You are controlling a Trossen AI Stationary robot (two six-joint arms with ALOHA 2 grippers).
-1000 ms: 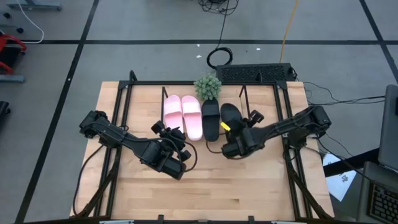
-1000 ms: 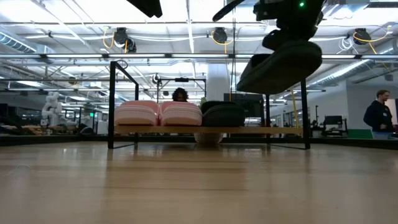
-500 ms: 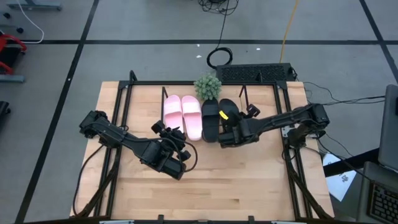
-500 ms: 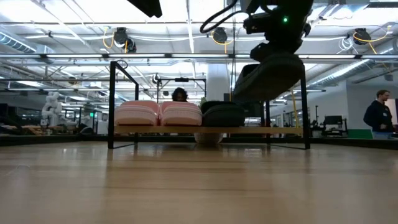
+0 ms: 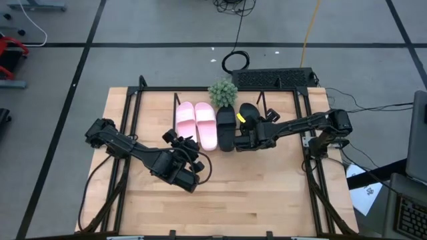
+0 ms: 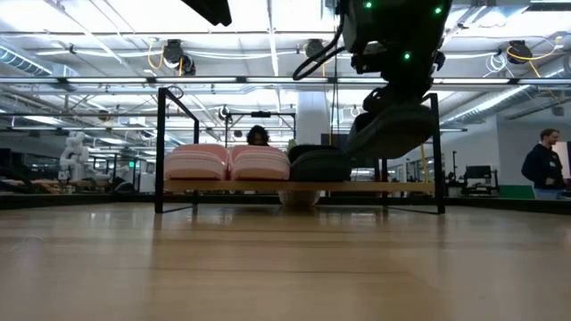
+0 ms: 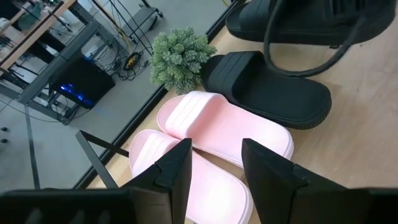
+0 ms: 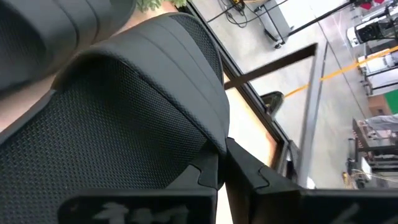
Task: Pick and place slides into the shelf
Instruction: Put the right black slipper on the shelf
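Observation:
The shelf (image 5: 267, 100) stands at the table's far side. On its board (image 6: 401, 187) rest a pale pink pair of slides (image 5: 196, 123) and one black slide (image 5: 225, 127), soles down. To their right, a second black slide (image 5: 248, 115) hangs above the board in my right gripper (image 5: 245, 135), which is shut on it. In the low view this slide (image 6: 393, 132) is tilted and clear of the board. My left gripper (image 5: 180, 141) waits open just short of the pink pair (image 7: 211, 134), holding nothing. My right gripper pinches the edge of the black slide's wide strap (image 8: 211, 146) between its two fingers (image 8: 208, 174). The fingers come slanting down from the table's right. The slide is lifted clear of the shelf board and hangs tilted.
A small green plant (image 5: 223, 92) stands behind the shelf, between the pink and black slides. A keyboard (image 5: 273, 78) lies to the right of the table. Bare tabletop (image 5: 233, 200) stretches toward the near edge. A person (image 6: 542, 165) stands far off in the room.
My right gripper has carried the black slide toward the table's far edge and down toward the shelf board, staying shut on it. The slide now hangs lower, to the right of the black slide on the shelf.

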